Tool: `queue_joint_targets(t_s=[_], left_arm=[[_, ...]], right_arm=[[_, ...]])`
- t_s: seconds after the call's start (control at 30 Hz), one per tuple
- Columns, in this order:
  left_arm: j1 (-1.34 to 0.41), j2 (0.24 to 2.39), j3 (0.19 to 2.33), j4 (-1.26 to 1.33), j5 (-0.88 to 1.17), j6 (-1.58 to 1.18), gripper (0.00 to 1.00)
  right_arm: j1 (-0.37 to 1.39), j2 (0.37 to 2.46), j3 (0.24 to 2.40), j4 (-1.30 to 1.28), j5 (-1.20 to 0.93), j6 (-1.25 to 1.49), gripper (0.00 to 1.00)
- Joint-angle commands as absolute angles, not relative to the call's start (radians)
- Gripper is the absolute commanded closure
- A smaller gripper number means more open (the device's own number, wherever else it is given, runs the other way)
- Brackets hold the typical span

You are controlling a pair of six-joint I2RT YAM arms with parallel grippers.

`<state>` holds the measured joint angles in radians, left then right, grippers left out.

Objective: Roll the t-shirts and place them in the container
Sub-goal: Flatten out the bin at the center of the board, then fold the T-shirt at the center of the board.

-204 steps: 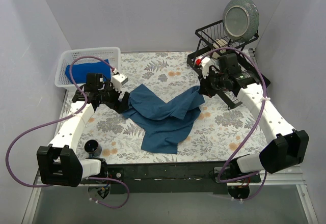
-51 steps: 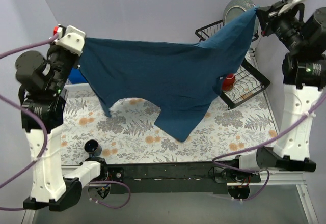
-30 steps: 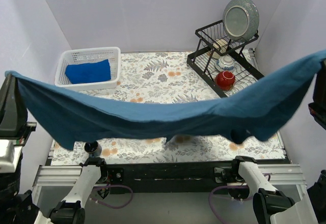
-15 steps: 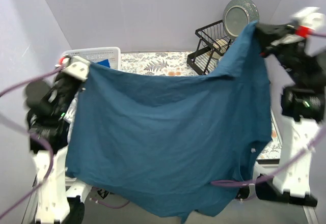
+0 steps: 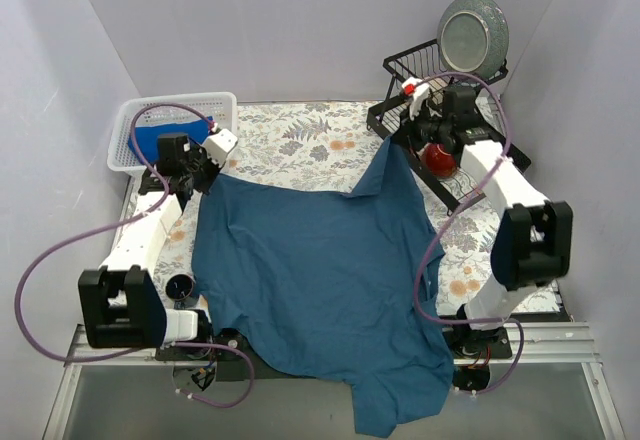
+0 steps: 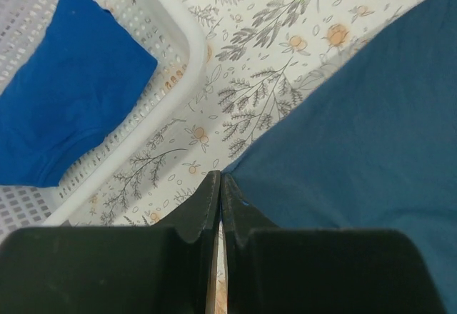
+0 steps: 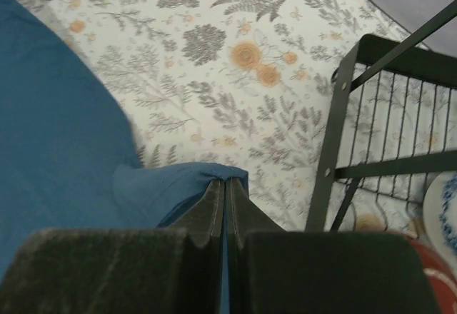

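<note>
The dusky dark-blue t-shirt (image 5: pixel 320 280) is held spread over the flowered table, its near part hanging past the front edge. My left gripper (image 5: pixel 207 178) is shut on its far-left corner, seen in the left wrist view as cloth (image 6: pixel 357 135) pinched at the gripper (image 6: pixel 220 178). Over on the far right, my right gripper (image 5: pixel 392 145) is shut on the other corner, and a fold of the shirt (image 7: pixel 164 182) bunches at that gripper (image 7: pixel 226 182). A royal-blue t-shirt (image 5: pixel 160 142) (image 6: pixel 64 114) lies folded in the white basket (image 5: pixel 228 110) (image 6: pixel 187 43).
A black dish rack (image 5: pixel 400 65) (image 7: pixel 341 128) stands at the back right, close to the right gripper, holding a grey plate (image 5: pixel 472 35) and a red bowl (image 5: pixel 440 160). A small black cup (image 5: pixel 182 287) sits near the shirt's left edge.
Both arms have come down from holding the dark-blue shirt high in the air. The shirt is now spread over the table with its far edge held up, still gripped at its two far corners.
</note>
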<state>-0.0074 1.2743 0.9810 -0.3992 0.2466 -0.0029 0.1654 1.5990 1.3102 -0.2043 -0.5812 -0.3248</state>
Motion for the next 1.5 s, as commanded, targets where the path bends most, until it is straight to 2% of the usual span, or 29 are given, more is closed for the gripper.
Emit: queue_joint_targets(t_s=[0.0,0.13,0.37,0.6,0.9,1.07,1.23,1.47], left_arm=[[0.054,1.371,1.051,-0.264,0.198,0.049,1.00],[0.101,1.451,1.106,-0.259,0.179,0.060,1.00],[0.155,1.467,1.114,-0.264,0.176,0.081,1.00],[0.164,1.463,1.112,-0.267,0.151,0.112,1.00],[0.201,1.453,1.143,-0.310,0.233,0.127,1.00],[0.202,1.410,1.108,-0.325,0.293,0.117,1.00],[0.201,1.356,1.057,-0.333,0.301,0.103,1.00],[0.202,1.348,1.023,-0.301,0.227,0.106,1.00]], right_arm=[[0.158,1.768,1.517,-0.132,-0.500,-0.410,0.99],[0.156,1.896,1.658,-0.123,-0.443,-0.403,0.99],[0.164,2.098,1.906,-0.140,-0.431,-0.390,0.99],[0.182,2.192,2.014,-0.137,-0.413,-0.377,0.99],[0.193,2.160,1.962,-0.138,-0.411,-0.380,0.99],[0.209,2.011,1.751,-0.089,-0.416,-0.435,0.99],[0.267,1.904,1.643,-0.042,-0.376,-0.531,0.99],[0.316,2.045,1.824,-0.031,-0.250,-0.538,0.99]])
